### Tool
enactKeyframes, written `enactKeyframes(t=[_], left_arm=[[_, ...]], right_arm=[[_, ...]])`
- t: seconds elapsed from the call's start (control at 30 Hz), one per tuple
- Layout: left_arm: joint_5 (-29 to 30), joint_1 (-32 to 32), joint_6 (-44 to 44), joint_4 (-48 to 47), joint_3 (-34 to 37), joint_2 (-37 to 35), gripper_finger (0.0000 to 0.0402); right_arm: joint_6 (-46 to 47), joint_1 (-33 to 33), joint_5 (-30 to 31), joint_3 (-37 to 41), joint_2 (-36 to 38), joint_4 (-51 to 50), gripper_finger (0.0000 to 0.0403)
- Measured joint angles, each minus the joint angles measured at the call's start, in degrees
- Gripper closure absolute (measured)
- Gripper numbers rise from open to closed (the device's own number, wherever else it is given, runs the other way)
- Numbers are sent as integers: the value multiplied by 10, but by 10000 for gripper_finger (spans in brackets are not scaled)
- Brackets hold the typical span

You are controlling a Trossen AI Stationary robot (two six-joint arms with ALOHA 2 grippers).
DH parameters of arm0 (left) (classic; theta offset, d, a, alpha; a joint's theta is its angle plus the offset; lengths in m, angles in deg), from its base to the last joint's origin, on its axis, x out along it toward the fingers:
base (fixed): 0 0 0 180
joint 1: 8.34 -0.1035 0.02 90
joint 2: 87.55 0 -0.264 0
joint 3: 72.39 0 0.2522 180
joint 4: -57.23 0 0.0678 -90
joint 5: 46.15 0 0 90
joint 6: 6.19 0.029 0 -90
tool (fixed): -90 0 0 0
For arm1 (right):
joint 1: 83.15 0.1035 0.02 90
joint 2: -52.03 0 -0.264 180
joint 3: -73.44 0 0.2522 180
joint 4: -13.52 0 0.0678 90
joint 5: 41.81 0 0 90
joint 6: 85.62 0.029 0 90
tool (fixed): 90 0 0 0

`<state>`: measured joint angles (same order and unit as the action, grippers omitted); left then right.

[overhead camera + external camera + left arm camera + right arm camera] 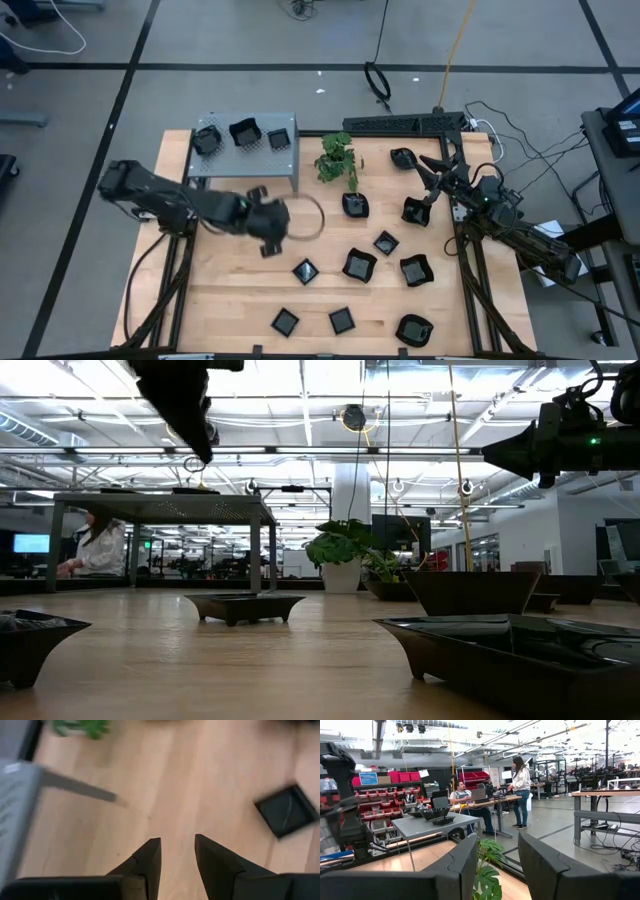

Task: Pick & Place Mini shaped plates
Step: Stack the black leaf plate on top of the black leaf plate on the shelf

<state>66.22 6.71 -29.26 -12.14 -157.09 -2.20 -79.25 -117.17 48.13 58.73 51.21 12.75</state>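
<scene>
We see the left gripper (268,222) w/ fingers apart, empty, above bare table (230,290) beside the shelf (245,150); nearest plate (305,271) lies just beyond. Right gripper (432,172) parted, empty, near back edge.

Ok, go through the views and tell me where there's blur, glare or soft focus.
High view: the left gripper is smeared by motion. Left wrist view: the shelf, the plant and a plate are streaked, while the fingers stay crisp. Low view: bright ceiling lights wash out the top, and the nearest plate is soft. Right wrist view: the fingers are clear and the room is sharp.
</scene>
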Motion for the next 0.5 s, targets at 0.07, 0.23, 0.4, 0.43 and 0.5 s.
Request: enactKeyframes(t=[0.07, 0.23, 0.4, 0.43, 0.5], left_arm=[[0, 22, 24, 1, 0, 27, 277], [1, 69, 112, 36, 0, 89, 277], [-28, 108, 218, 103, 0, 138, 277], [-41, 115, 240, 119, 0, 146, 277], [-61, 126, 279, 149, 0, 161, 277]], right_arm=[[0, 0, 0, 0, 0, 0, 273], [0, 0, 0, 0, 0, 0, 273], [0, 0, 0, 0, 0, 0, 273], [0, 0, 0, 0, 0, 0, 273], [0, 0, 0, 0, 0, 0, 273]])
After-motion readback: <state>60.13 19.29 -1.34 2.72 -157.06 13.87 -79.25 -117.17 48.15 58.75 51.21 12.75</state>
